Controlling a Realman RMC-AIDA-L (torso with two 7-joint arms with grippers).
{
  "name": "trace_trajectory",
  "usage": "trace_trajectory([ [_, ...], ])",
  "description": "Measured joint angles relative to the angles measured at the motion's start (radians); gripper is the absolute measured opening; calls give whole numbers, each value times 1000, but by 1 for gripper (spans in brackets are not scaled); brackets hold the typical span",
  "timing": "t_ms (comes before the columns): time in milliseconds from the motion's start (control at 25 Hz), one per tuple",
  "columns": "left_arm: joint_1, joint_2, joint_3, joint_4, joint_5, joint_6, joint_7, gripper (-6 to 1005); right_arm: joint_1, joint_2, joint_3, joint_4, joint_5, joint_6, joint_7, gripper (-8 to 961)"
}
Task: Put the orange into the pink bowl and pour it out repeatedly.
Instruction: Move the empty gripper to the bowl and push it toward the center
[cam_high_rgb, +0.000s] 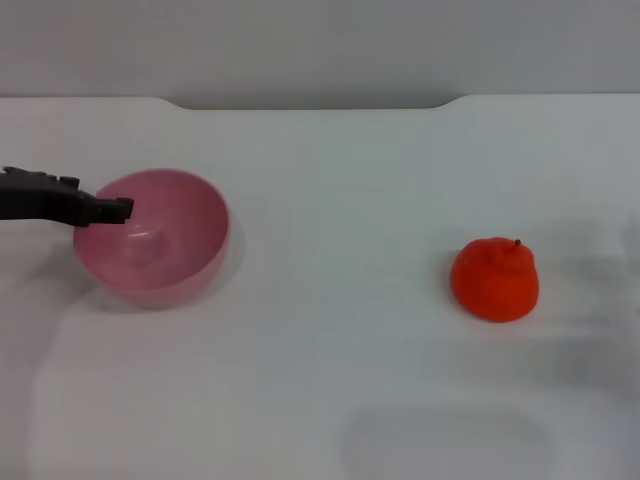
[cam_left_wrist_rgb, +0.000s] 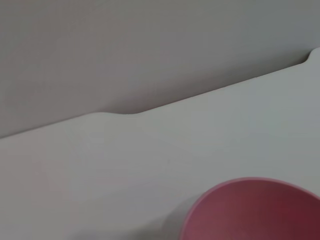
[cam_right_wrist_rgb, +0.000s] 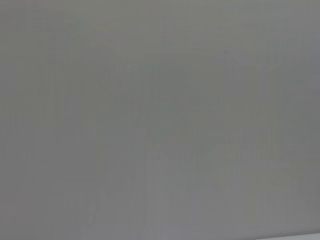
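Left gripper at far-left, reaching in over pink bowl's left rim, probably there to grip the rim for tipping. Fingers' state: cannot tell, tips seen side-on, no gap readable. Bowl sits upright on white counter, left side, empty. Left wrist view catches only bowl rim and counter edge. Orange on counter well right of bowl, stem nub up, untouched; likely awaiting right arm. Right gripper not in view.

A smooth white table carried a glossy, round pink plastic bowl at its left and, well apart, a lumpy red-orange toy orange at right.
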Motion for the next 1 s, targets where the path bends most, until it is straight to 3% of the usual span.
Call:
trace_trajectory([
  [440,-67,4,0,-147,21,-70,0,776,-12,0,0,0,-1,-1,0,604],
  [1000,-77,0,7,-136,31,-73,-2,764,-3,-4,3,-9,1,15,-1,604],
])
